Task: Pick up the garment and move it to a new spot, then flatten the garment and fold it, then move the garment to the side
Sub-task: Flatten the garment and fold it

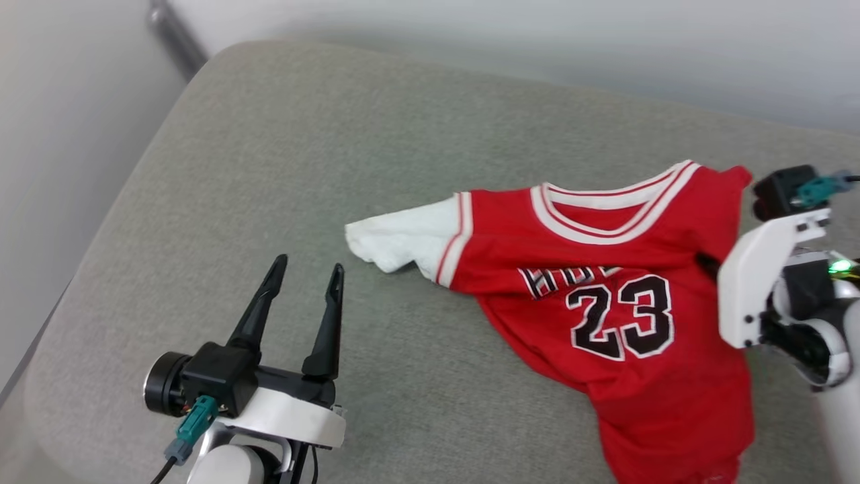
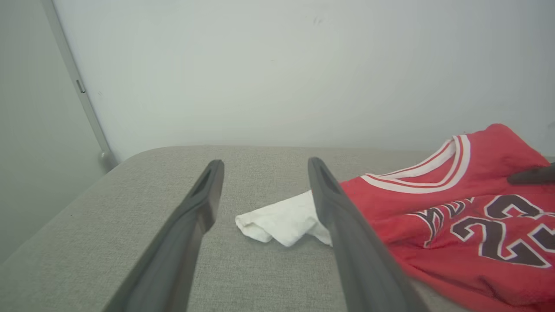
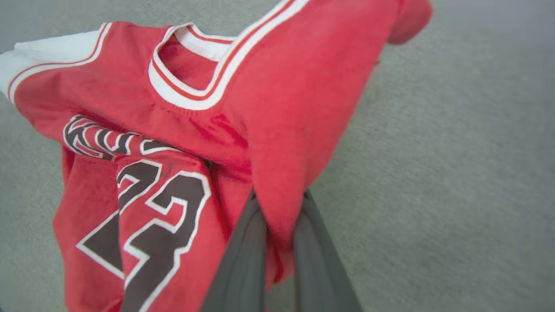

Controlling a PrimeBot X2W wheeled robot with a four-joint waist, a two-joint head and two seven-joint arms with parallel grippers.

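One red fabric jersey (image 1: 591, 376), black "23", one white sleeve (image 1: 396, 238) showing, lies on a grey cushion (image 1: 302, 148); the right pincer (image 3: 279, 197) clamps its red fold, the left pincer (image 1: 309, 263) spreads wide.

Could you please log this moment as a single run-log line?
stage: pick up | right gripper: shut on garment | left gripper: open, apart from garment | surface: grey cushion

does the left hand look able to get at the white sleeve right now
Likely yes: the left hand is open and points toward the sleeve, with just bare cushion between them.
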